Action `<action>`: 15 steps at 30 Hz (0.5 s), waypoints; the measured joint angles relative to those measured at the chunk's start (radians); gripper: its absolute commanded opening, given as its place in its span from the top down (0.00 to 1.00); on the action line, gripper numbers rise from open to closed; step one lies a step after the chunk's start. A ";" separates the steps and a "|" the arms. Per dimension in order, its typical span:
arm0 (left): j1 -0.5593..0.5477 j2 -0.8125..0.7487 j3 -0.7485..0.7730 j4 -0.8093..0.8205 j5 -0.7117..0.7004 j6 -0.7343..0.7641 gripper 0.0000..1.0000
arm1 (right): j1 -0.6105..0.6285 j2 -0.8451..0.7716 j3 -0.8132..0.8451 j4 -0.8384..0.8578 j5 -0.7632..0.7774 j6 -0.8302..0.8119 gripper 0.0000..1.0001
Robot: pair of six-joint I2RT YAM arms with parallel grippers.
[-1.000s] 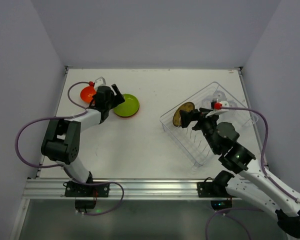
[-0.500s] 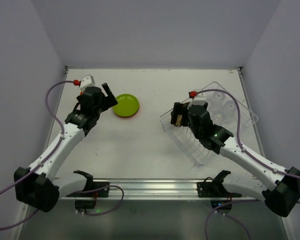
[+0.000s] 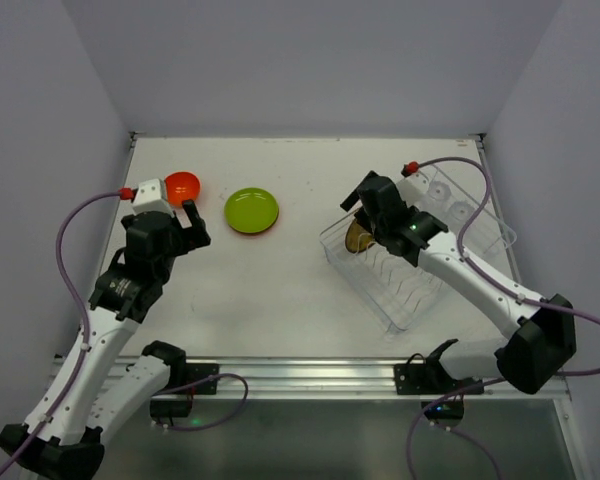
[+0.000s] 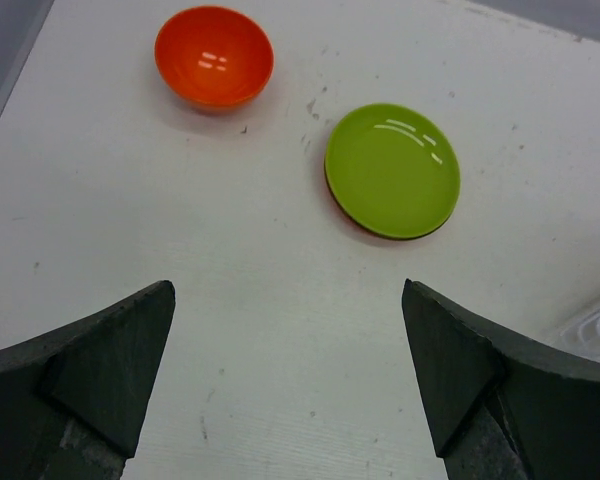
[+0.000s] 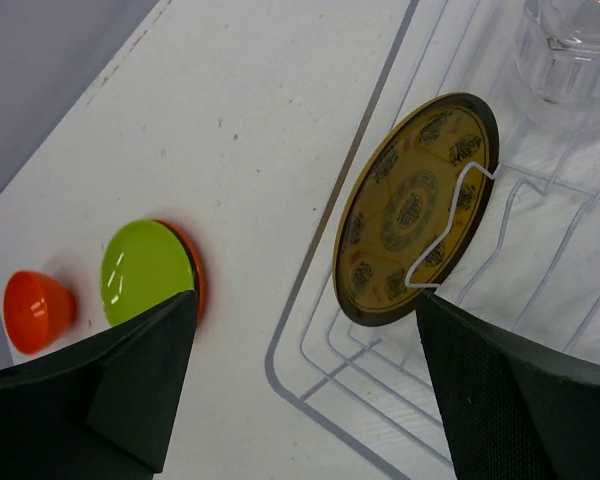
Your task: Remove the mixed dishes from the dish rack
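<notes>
Dish rack (image 3: 405, 300) (image 5: 540, 260) sits on the right half of the table (image 3: 280, 290), set at an angle, with one corner nearest the arm bases.

Left gripper (image 3: 195, 225) (image 4: 290, 370) hangs above bare tabletop on the left side. Its jaws stand wide apart and hold nothing.

Patterned plate (image 3: 357, 235) (image 5: 415, 210), brown and yellow, stands on edge in the rack's left end, close to the rack wall. A thin wire divider crosses its face in the right wrist view.

Right gripper (image 3: 363, 215) (image 5: 305, 340) hovers over this plate. Its jaws are spread wide, with the plate ahead of the right finger's tip in the wrist view. No contact with the plate is visible.

Lime green plate (image 3: 251, 211) (image 4: 392, 170) (image 5: 145, 270) lies flat on the table, outside the rack and beyond the left gripper. An orange edge shows beneath it.

Clear cups (image 3: 450, 195) (image 5: 570, 40) occupy the far part of the rack. Their number cannot be determined.

Orange-red bowl (image 3: 183, 185) (image 4: 214, 56) (image 5: 35, 310) rests on the table near the far left, apart from the green plate.
</notes>
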 measured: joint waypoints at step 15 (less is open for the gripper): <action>0.000 -0.087 -0.109 -0.003 0.057 0.036 0.00 | -0.001 0.346 0.181 -0.204 0.085 0.291 0.41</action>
